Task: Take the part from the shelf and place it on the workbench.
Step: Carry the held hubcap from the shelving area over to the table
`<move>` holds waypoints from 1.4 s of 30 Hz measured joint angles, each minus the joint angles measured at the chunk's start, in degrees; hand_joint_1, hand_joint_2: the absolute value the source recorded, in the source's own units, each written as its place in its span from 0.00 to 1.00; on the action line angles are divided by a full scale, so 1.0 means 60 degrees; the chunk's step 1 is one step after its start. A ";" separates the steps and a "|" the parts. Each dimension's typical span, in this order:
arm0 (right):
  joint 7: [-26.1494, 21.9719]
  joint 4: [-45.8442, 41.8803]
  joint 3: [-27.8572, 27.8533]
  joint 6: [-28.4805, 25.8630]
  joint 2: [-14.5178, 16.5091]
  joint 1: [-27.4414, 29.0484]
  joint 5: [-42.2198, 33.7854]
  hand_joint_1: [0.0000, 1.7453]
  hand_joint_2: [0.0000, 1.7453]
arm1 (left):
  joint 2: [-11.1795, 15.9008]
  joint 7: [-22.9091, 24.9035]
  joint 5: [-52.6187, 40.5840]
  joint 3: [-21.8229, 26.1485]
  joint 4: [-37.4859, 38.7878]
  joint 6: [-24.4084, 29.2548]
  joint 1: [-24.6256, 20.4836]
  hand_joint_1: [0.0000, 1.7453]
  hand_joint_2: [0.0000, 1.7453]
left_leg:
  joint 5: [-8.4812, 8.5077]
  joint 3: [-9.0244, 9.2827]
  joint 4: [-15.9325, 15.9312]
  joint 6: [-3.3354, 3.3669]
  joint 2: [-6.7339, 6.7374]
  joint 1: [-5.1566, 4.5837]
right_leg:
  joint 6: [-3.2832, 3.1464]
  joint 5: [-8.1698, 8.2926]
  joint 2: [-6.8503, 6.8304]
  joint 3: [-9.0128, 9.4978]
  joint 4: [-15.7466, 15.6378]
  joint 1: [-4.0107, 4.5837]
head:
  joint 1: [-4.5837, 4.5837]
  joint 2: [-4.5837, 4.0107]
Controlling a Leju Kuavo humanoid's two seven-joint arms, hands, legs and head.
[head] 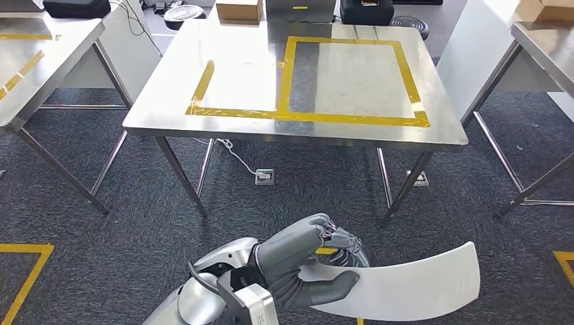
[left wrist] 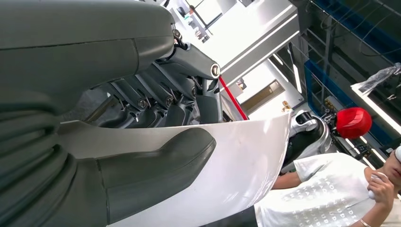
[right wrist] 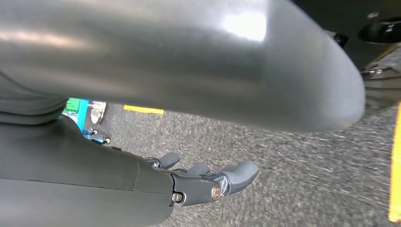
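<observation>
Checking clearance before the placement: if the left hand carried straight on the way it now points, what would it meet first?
The left hand, holding the white part, points rightward over bare carpet. The way looks free to the picture's edge, though depth is unclear.

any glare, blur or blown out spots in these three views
Head view: sharp, with soft glare on the steel workbench top. Left wrist view: the background beyond the white part is blown out only in patches by bright light, while the left hand gripping it is dark but clear. Right wrist view: the big grey cover close to the lens is out of focus with a bright highlight, and the right hand and carpet look slightly soft.
</observation>
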 joint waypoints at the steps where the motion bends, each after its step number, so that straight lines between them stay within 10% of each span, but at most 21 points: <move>1: -0.0005 -0.0001 0.0000 0.0000 -0.0001 -0.0007 0.0006 0.00 0.00 | 0.0007 0.0005 -0.0019 0.0000 -0.0012 0.0014 0.0016 1.00 1.00 | -0.0036 0.0067 -0.0135 0.0062 -0.0007 -0.0024 | 0.0060 -0.0039 -0.0003 0.0009 0.0002 0.0008 | 0.0003 0.0000; 5: -0.0014 -0.0011 0.0000 0.0009 -0.0007 -0.0051 0.0014 0.00 0.00 | 0.0002 0.0023 -0.0063 0.0000 -0.0059 0.0048 0.0063 1.00 1.00 | -0.0126 0.0160 -0.0218 0.0306 -0.0023 -0.0019 | 0.0283 -0.0227 -0.0015 -0.0024 0.0196 -0.0031 | 0.0035 0.0000; 10: 0.0000 -0.0015 0.0000 0.0018 -0.0010 -0.0024 0.0042 0.00 0.00 | 0.0013 0.0036 -0.0118 -0.0006 -0.0082 0.0053 0.0118 1.00 1.00 | -0.0292 0.0318 -0.0249 0.0434 -0.0006 0.0005 | 0.0439 -0.0945 -0.0019 -0.1630 0.2714 -0.0067 | 0.0096 0.0000; 15: -0.0004 -0.0015 0.0000 0.0019 -0.0020 -0.0016 0.0090 0.00 0.00 | 0.0014 0.0059 -0.0169 -0.0011 -0.0092 0.0077 0.0134 1.00 1.00 | -0.0565 0.0629 -0.0243 0.0281 -0.0051 -0.0030 | 0.0290 0.0646 -0.0023 -0.0934 0.0428 -0.0036 | 0.0127 0.0000; 21: -0.0029 -0.0015 0.0000 0.0022 -0.0020 -0.0006 0.0100 0.00 0.00 | 0.0044 0.0059 -0.0175 -0.0011 -0.0107 0.0081 0.0128 1.00 1.00 | -0.0922 0.0617 0.0134 -0.0039 -0.0028 -0.0038 | -0.0051 0.0511 -0.0015 -0.0583 -0.0025 -0.0055 | 0.0084 0.0000; 25: -0.0011 -0.0015 0.0000 0.0022 -0.0021 -0.0012 0.0092 0.00 0.00 | 0.0118 0.0061 -0.0176 -0.0011 -0.0084 0.0084 0.0183 1.00 1.00 | -0.1623 -0.0704 0.2346 -0.0136 -0.0019 -0.0006 | -0.0168 0.0351 -0.0022 -0.0369 -0.0045 -0.0055 | 0.0039 0.0000; 27: 0.0000 -0.0015 0.0000 0.0022 -0.0020 0.0001 0.0085 0.00 0.00 | 0.0139 0.0061 -0.0176 -0.0011 -0.0076 0.0082 0.0206 1.00 1.00 | -0.1114 -0.0815 0.2111 -0.0137 -0.0016 0.0005 | -0.0141 0.0242 -0.0008 -0.0232 -0.0038 -0.0055 | 0.0032 0.0000; 31: -0.0048 -0.0015 0.0000 0.0022 -0.0002 -0.0001 0.0065 0.00 0.00 | 0.0143 0.0054 -0.0187 -0.0011 -0.0076 0.0081 0.0208 1.00 1.00 | 0.0046 -0.0048 -0.0008 0.0006 -0.0012 -0.0002 | 0.0031 -0.0022 0.0017 -0.0020 0.0017 -0.0008 | 0.0015 0.0000; 36: -0.0178 -0.0023 0.0000 0.0027 -0.0003 -0.0048 0.0088 0.00 0.00 | 0.0106 0.0026 -0.0220 -0.0011 -0.0095 0.0081 0.0199 1.00 1.00 | -0.0067 0.0105 -0.0219 0.0295 -0.0023 0.0000 | 0.0313 -0.0304 -0.0008 -0.0122 0.0370 -0.0041 | 0.0067 0.0000; 40: -0.0188 -0.0025 0.0000 0.0029 -0.0003 -0.0025 0.0097 0.00 0.00 | 0.0086 0.0017 -0.0226 -0.0011 -0.0086 0.0081 0.0199 1.00 1.00 | -0.0198 0.0217 -0.0232 0.0404 0.0003 0.0014 | 0.0460 -0.1055 -0.0011 -0.1519 0.2636 -0.0076 | 0.0129 0.0000; 42: -0.0160 -0.0025 0.0000 0.0029 -0.0004 -0.0007 0.0096 0.00 0.00 | 0.0084 0.0017 -0.0227 -0.0011 -0.0079 0.0081 0.0203 1.00 1.00 | -0.0284 0.0320 -0.0231 0.0383 -0.0018 0.0015 | 0.0462 -0.0630 -0.0012 -0.1718 0.2560 -0.0091 | 0.0138 0.0000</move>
